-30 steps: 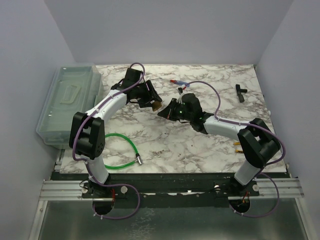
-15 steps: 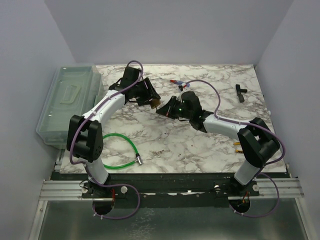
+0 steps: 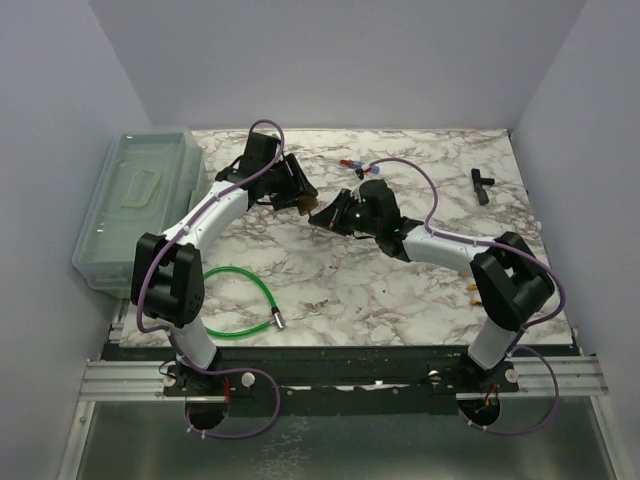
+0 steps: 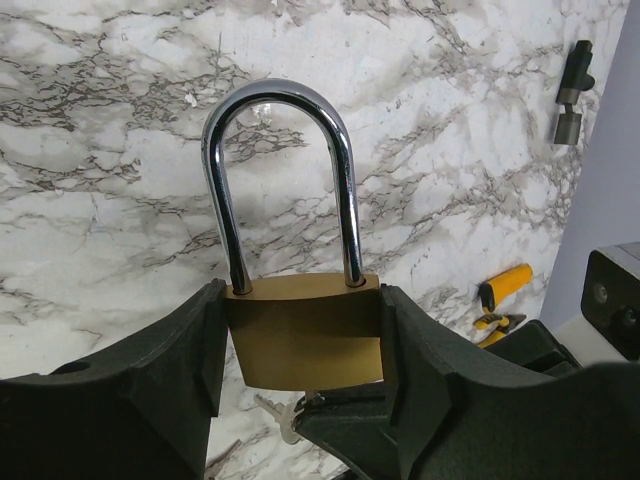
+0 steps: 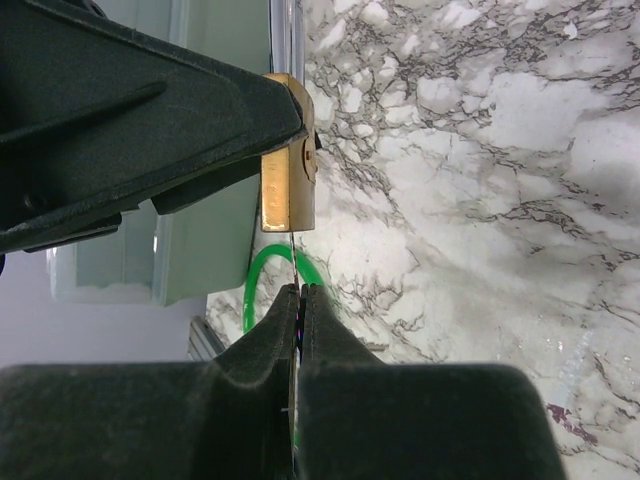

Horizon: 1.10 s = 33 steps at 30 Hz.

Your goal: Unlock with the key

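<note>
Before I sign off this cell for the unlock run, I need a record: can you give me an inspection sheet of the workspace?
Surface: marble-pattern table, no spills seen.
Job's things: brass padlock clamped in the left gripper, shackle up and closed; key edge-on between the padlock's underside and the right gripper.
Clutter: green cable near left; black part far right; small red-and-blue item at the back; orange-handled tool at the right edge.
Grippers: left jaws shut on the padlock; right jaws shut on the key.
Cables: purple leads along both arms.
Surroundings: clear lidded bin left; plain walls.
</note>
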Each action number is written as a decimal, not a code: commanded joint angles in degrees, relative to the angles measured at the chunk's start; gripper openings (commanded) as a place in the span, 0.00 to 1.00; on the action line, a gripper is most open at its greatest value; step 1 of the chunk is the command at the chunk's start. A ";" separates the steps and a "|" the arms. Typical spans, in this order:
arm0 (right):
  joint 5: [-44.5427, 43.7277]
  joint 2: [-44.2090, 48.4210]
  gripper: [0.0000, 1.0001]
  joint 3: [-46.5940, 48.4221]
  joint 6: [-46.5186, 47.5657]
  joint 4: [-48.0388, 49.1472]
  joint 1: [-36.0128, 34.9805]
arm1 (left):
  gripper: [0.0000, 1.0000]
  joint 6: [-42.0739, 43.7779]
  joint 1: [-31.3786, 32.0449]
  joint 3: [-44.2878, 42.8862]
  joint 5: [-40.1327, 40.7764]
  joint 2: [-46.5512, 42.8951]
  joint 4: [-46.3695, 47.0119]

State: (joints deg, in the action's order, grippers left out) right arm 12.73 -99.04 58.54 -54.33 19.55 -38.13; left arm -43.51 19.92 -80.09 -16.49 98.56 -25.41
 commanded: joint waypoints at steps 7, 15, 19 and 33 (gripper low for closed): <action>-3.93 -1.94 0.00 3.49 -3.02 -1.09 0.69 | 0.00 -0.35 0.29 0.77 0.58 -4.50 0.58; -4.38 -1.60 0.00 3.22 -3.59 -0.95 0.69 | 0.00 -0.26 0.38 0.99 1.20 -4.88 0.67; -5.07 -1.41 0.00 2.98 -3.86 -0.69 0.69 | 0.00 -0.34 0.38 1.08 1.36 -5.13 0.74; -7.93 -2.99 0.00 4.41 -6.20 0.03 0.62 | 0.00 -0.17 0.38 1.26 2.52 -6.38 0.86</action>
State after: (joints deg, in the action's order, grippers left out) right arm 11.62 -100.22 60.97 -59.13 18.87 -38.33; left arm -43.53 19.99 -79.24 -12.82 96.12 -24.43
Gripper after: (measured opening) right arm 0.008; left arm 0.588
